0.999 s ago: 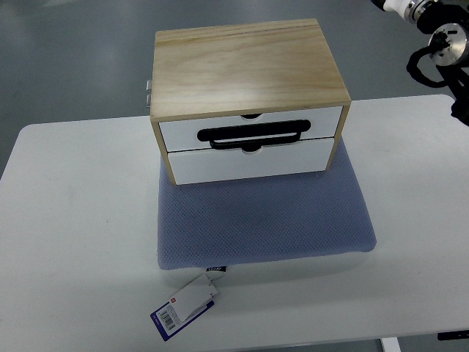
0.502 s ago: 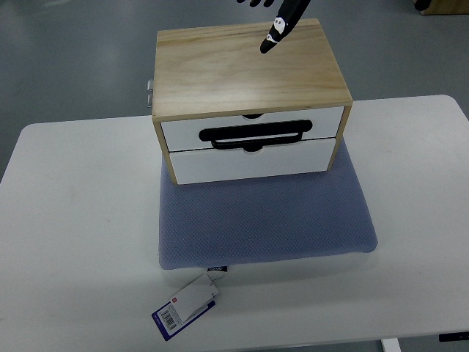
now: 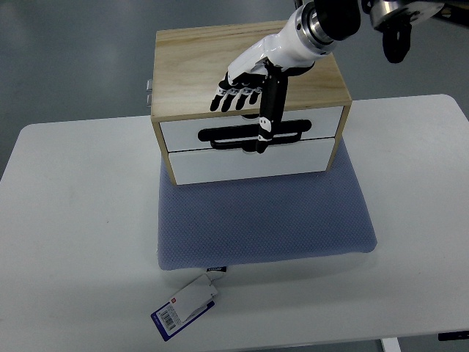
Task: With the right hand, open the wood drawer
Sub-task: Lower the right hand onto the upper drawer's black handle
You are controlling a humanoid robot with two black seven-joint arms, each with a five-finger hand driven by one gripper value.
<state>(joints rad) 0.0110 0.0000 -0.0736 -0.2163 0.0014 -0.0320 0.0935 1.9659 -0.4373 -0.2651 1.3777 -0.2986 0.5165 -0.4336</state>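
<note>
A light wood drawer box [image 3: 220, 62] stands on the far part of a blue-grey mat [image 3: 264, 220]. It has two white drawer fronts, both pushed in. A black bar handle [image 3: 231, 136] sits on the upper front [image 3: 183, 132]. My right hand [image 3: 248, 110], white with black fingertips, reaches in from the top right and hovers over the box's front edge. Its fingers [image 3: 234, 95] are spread above the upper drawer. The thumb [image 3: 265, 117] points down across the handle. The hand is open and holds nothing. The left arm does not show.
The mat lies on a white table [image 3: 73, 220]. A blue and white paper tag [image 3: 187, 306] hangs off the mat's near edge. A small metal fitting [image 3: 148, 92] sticks out of the box's left side. Grey floor lies beyond the table.
The right hand has come down from above the box's far edge to its front edge, with the thumb now over the black handle. The box and drawers have not moved.
</note>
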